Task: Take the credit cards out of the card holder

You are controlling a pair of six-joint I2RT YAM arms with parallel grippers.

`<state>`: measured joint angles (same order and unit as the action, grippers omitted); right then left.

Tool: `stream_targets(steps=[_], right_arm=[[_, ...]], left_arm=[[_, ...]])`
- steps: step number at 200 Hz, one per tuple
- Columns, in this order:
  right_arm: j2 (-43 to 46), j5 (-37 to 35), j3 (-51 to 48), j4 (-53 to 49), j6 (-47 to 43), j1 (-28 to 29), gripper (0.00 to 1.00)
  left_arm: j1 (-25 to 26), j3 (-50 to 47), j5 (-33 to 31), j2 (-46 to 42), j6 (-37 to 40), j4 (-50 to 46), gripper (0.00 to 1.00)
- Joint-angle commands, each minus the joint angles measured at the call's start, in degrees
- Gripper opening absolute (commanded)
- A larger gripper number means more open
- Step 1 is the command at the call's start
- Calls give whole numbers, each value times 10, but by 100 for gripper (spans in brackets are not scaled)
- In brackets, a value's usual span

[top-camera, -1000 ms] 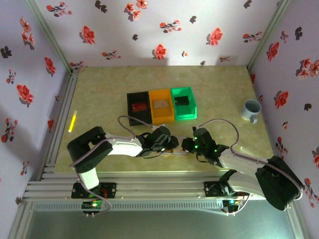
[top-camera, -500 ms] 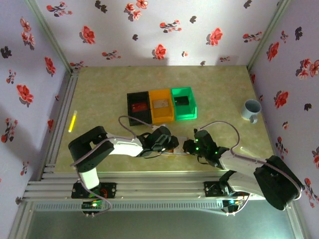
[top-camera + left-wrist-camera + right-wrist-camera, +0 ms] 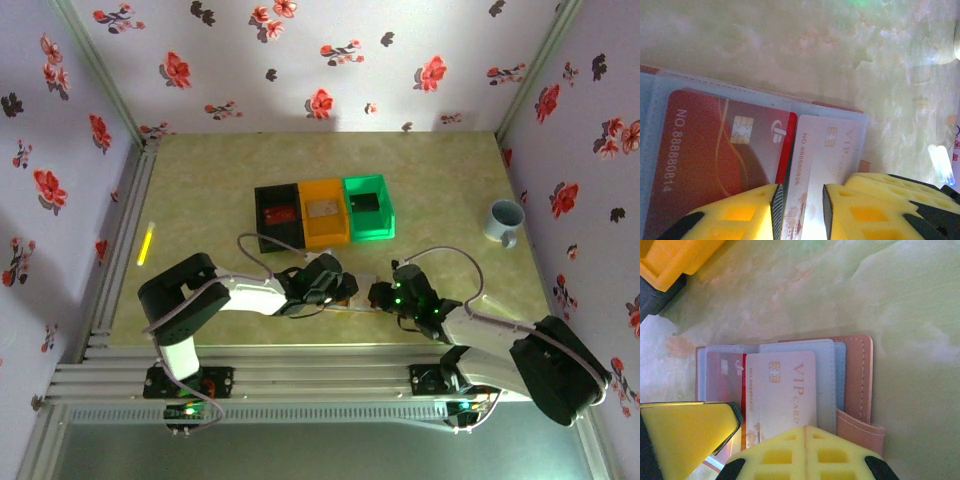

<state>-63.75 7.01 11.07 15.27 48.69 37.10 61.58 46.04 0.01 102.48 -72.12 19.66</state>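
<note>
The card holder lies open on the table between my two grippers. Its pinkish-brown rim frames pale blue pockets. A pale VIP card sticks out of one pocket, and a red card sits under a clear sleeve beside it. My left gripper hovers over the VIP card, jaws a narrow gap apart with the card's face showing between them. The red card lies left of it. My right gripper is shut, its tips covering the VIP card's near edge. In the top view the left gripper and right gripper nearly meet.
A black bin, an orange bin and a green bin stand in a row behind the holder. A grey mug sits at the right. A yellow strip lies at the left edge. Flowered walls enclose the table.
My left gripper's jaws have narrowed over the pale card. The right gripper has slid slightly toward the near edge, staying shut. The left arm has barely moved.
</note>
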Motion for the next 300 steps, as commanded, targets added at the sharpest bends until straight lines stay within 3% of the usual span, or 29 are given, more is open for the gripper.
stream_targets(steps=[1,67,147,206,300], right_arm=[[1,-20,-19,-30,8,-6,2],[11,-13,-12,-46,6,-9,2],[93,-10,20,-127,-12,-13,4],[45,17,12,-81,-19,-15,4],[19,-2,-16,-53,-4,-16,3]], left_arm=[[-4,-17,-14,24,-6,-15,28],[-5,-21,-14,23,-8,-8,26],[-8,-35,-14,21,-12,-6,26],[-9,-42,-14,16,-13,-9,26],[-9,-47,-13,18,-17,0,26]])
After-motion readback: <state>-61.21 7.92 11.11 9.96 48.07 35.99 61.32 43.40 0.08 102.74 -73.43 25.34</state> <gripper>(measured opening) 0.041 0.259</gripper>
